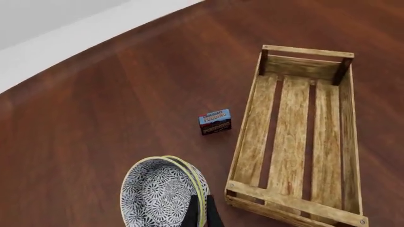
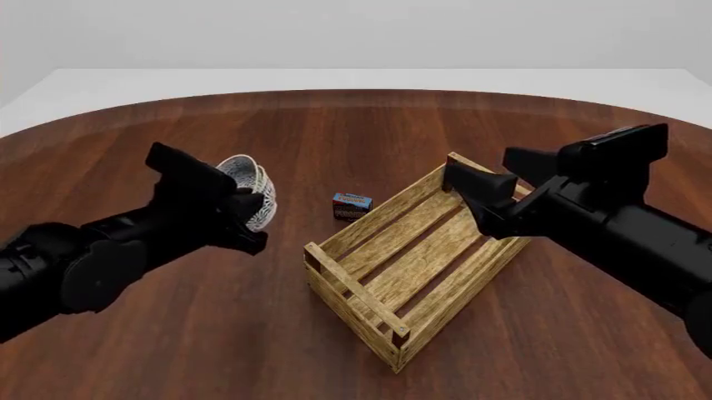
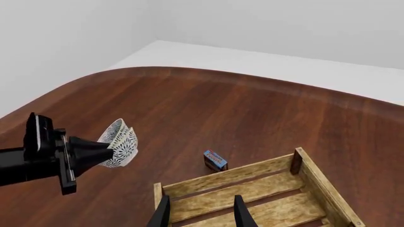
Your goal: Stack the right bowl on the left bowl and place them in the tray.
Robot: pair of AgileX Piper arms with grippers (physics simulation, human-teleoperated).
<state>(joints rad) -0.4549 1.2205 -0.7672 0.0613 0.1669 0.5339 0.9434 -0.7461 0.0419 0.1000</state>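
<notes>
The two pale bowls with blue-grey patterned insides [image 1: 158,194] sit nested one in the other; I cannot tell which is which. My left gripper [image 1: 202,213] is shut on their rims and holds the stack tilted above the table, left of the tray [image 1: 290,142]. The stack [image 2: 250,185] and left gripper [image 2: 247,218] show in the front view, and the stack [image 3: 120,141] in the right wrist view. The light-wood slatted tray [image 2: 339,279] is empty. My right gripper [image 3: 200,215] is open and empty above the tray's right end [image 3: 221,182].
A small blue-and-red box [image 2: 352,204] lies on the table between the bowls and the tray, close to the tray's left side; it also shows in both wrist views [image 1: 215,121] [image 3: 215,160]. The dark wooden table [image 2: 223,333] has a curved far edge.
</notes>
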